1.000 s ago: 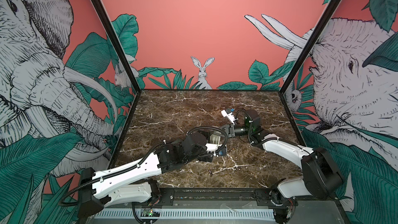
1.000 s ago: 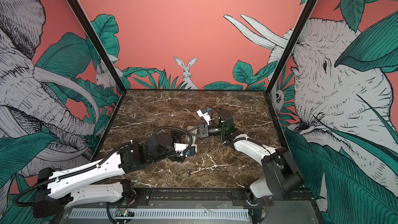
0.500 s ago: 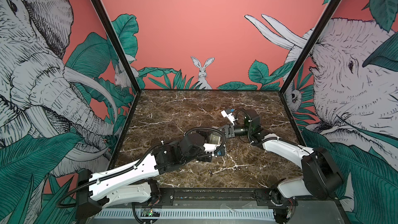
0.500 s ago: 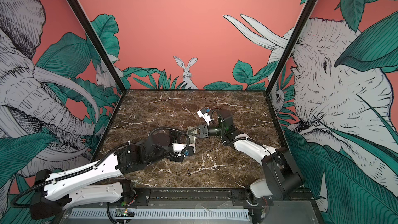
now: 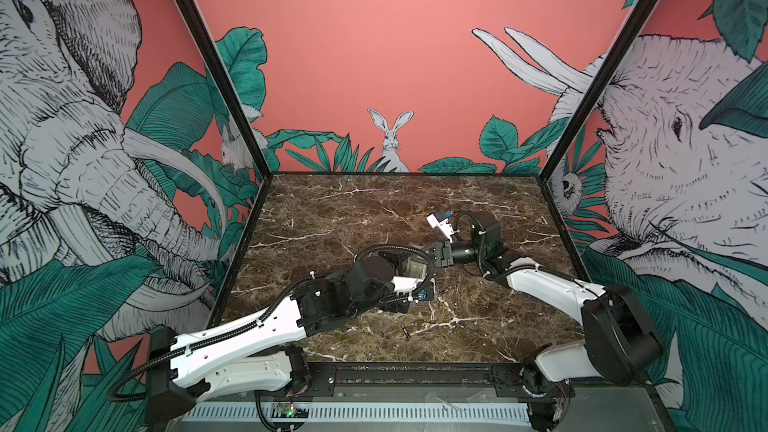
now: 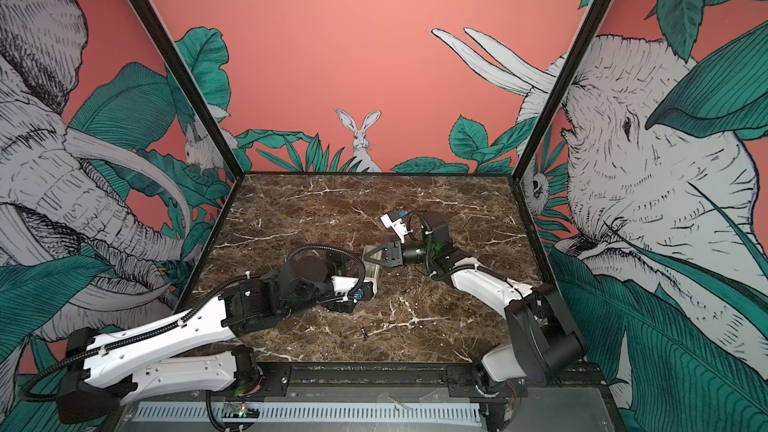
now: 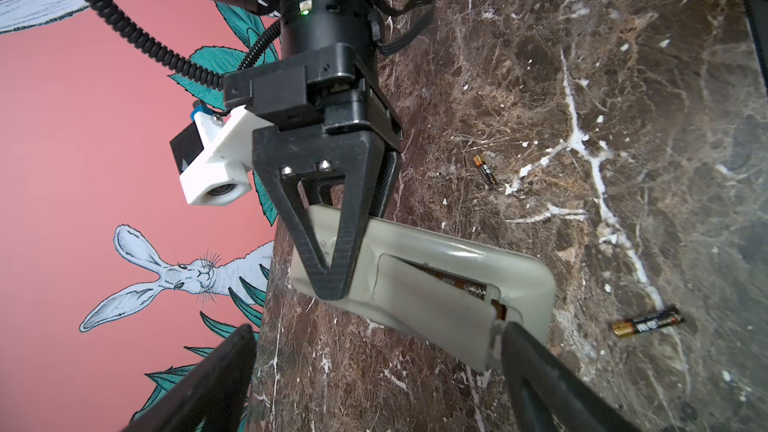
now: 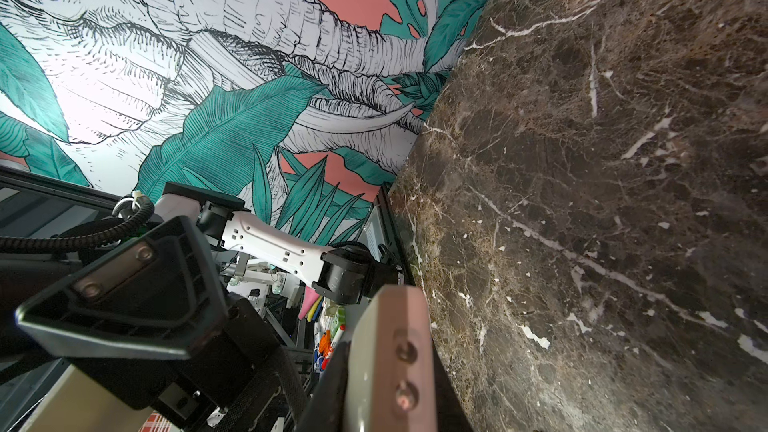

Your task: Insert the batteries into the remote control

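- Top views: remote (image 5: 417, 270) (image 6: 371, 271) lies mid-desk (image 5: 332, 209) between the two arms.
- Right tool (image 5: 433, 257) (image 6: 377, 257) is clamped on the remote's far end.
- Left arm (image 5: 257, 324) reaches in from the front-left, wrist over the remote's other end.
- Two loose batteries (image 5: 405, 332) (image 5: 444, 290) lie on the desk in front of the remote, apart from each other.
- Left wrist: remote (image 7: 449, 251) is grey-beige back up. The right tool (image 7: 332, 284) pinches one end, with one finger across the back and the other under it.
- Cover (image 7: 432, 309) sits askew over the recess; the gap shows one battery (image 7: 461, 283) inside.
- Left tool (image 7: 378, 328) is wide, holding nothing, fingers (image 7: 208, 380) either side of the remote's free end. One tip is at the remote's corner; can't tell if it's touching.
- Two batteries (image 7: 485, 169) (image 7: 648, 321) lie loose on the desk (image 7: 623, 76), clear of the remote.
- Right wrist: desk (image 8: 582, 201) and left arm (image 8: 274, 247) show. Its own grip can't be read here.
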Controlling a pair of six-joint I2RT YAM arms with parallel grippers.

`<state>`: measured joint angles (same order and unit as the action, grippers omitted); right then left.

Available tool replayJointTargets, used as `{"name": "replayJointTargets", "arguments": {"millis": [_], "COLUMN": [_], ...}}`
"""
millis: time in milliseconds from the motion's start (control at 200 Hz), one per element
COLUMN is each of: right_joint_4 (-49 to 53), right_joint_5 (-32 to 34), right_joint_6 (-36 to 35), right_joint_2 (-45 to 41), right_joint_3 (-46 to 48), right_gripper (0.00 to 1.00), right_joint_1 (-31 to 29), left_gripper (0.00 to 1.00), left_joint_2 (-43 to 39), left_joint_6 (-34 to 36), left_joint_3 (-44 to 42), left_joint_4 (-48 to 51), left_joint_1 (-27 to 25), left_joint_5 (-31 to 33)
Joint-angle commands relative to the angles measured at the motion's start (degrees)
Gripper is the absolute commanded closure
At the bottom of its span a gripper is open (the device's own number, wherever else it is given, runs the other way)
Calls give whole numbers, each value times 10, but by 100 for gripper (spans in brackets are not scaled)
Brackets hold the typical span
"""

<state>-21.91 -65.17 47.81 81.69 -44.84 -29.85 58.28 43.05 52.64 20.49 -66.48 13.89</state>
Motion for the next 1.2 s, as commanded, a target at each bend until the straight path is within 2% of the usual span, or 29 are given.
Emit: {"name": "replayJointTargets", "arguments": {"millis": [0,255,890,1100,1195], "right_joint_4": [-7,-60,-78,-56,33], "right_joint_5": [-53,-51,-37,-23,-6], "right_joint_6": [3,43,55,35,-35], "right_joint_2": [-11,-10,-15,-25,-42], "right_joint_3": [-4,6,16,17,1], "right_gripper": [100,100,100,100,100], "right_joint_1": [-2,13,49,72,77], "left_gripper": [7,6,1,1,0], "left_joint_2": [6,31,3,1,10], "left_joint_6": [-15,-45,-94,-194,-267], "left_joint_3": [9,15,1,8,16], "left_joint_4": [-11,2,4,-26,-27], "left_joint_1": [9,8,9,9,12], "left_joint_5": [15,-9,-18,26,47]}}
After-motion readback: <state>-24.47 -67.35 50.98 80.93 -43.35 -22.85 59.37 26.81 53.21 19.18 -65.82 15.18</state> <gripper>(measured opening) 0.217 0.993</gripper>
